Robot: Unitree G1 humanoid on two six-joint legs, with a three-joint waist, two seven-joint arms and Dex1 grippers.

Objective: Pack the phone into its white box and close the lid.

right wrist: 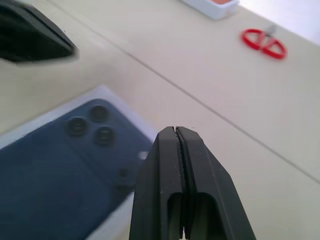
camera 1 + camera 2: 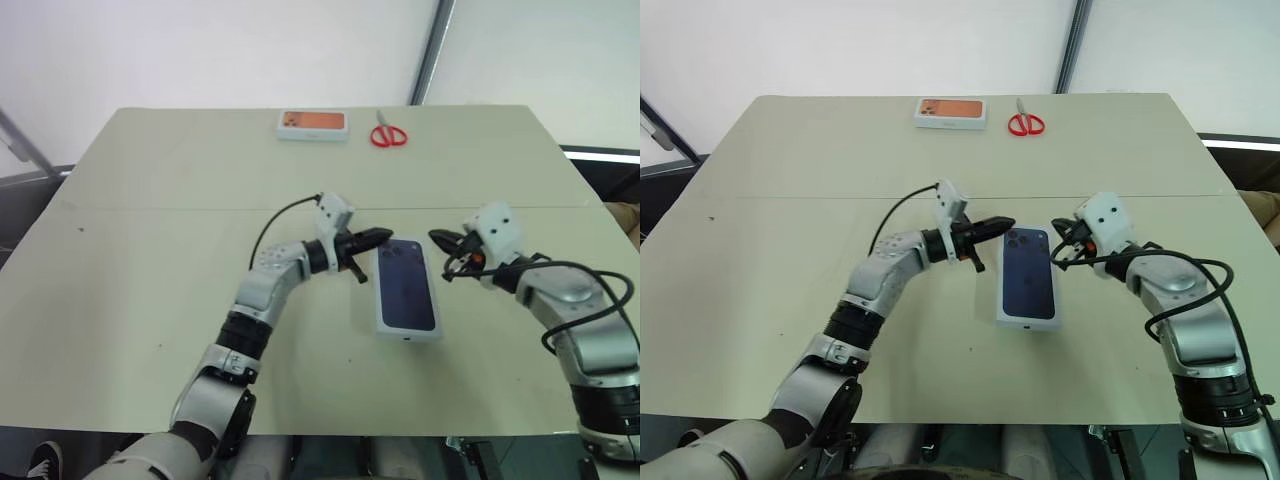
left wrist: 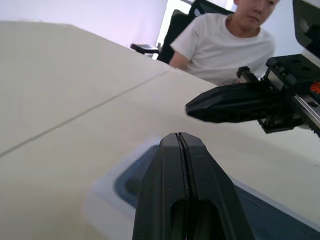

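**A:** Navy phone (image 2: 408,285) is pictured on the lid of the closed white box (image 2: 407,333), mid-table (image 2: 150,300), camera cluster at the far end. White rim shows all round it.

**B:** Grippers?

**A:** Left gripper (image 2: 384,237) just off the box's far-left corner, fingers pressed together, holding nothing. Right gripper (image 2: 438,238) just off the far-right corner, also fully closed and empty. Tips point at each other across the box's far end, apart. Both look to be above the table; neither touches the box.

**B:** Anything else near the box?

**A:** Orange-topped white box (image 2: 313,124) and red scissors (image 2: 388,134) well beyond it, at the far edge. Left wrist view has a person in a white shirt (image 3: 225,42) past the table on the box's right side.
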